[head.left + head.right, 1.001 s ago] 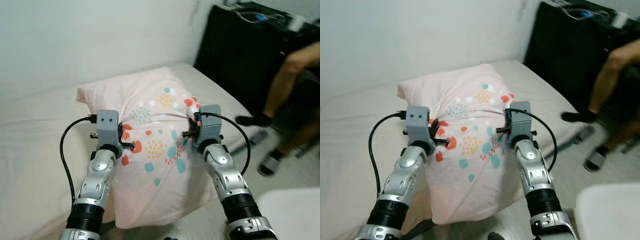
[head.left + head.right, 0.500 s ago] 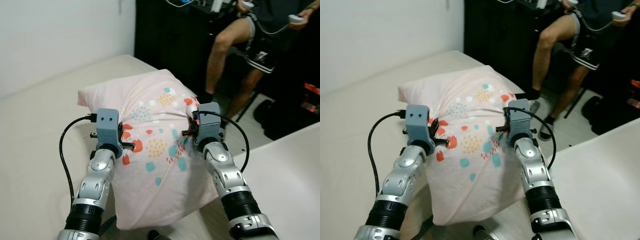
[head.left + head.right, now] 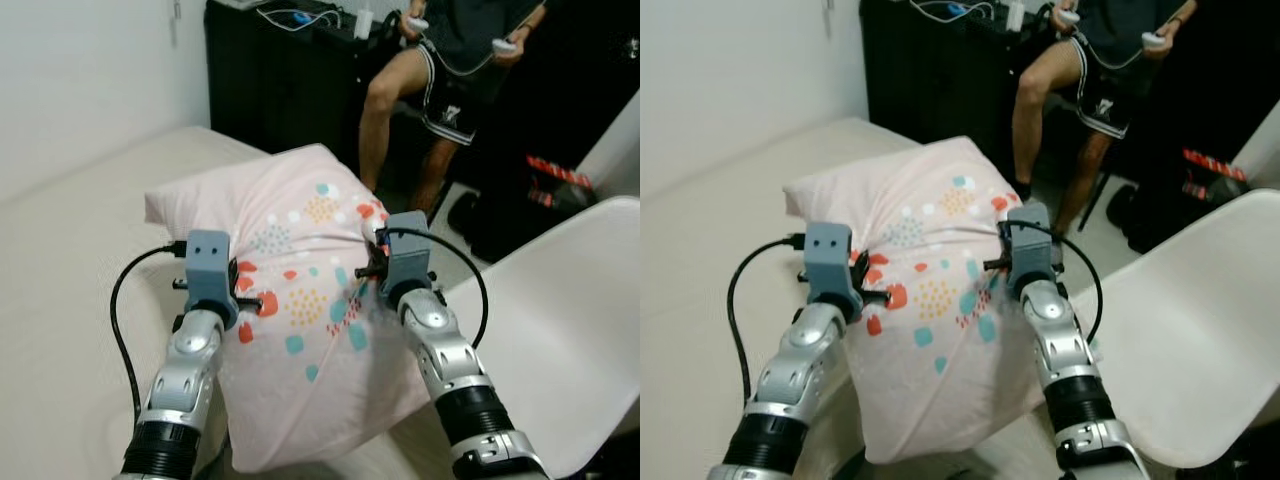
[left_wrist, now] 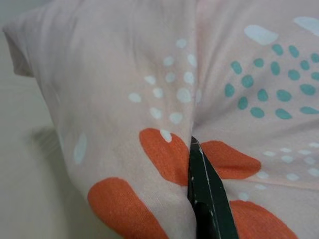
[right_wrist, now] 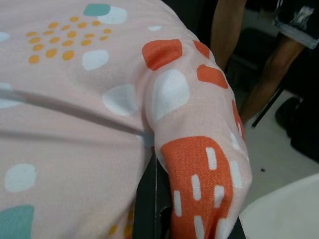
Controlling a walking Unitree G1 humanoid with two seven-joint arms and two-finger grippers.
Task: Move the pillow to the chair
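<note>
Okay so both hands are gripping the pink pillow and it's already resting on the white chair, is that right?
Not quite. Both hands, left hand and right hand, do grip the pillow, but it isn't on the chair; the left eye view shows it held up beside the chair.

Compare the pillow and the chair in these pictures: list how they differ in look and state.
The pillow is pale pink with orange, teal and white patches; the chair is plain white. The pillow is soft and creased where the left gripper and right gripper pinch it; the chair looks smooth and rigid. The pillow is held between both arms; the chair, on the robot's right, bears nothing. Both are light-coloured.
</note>
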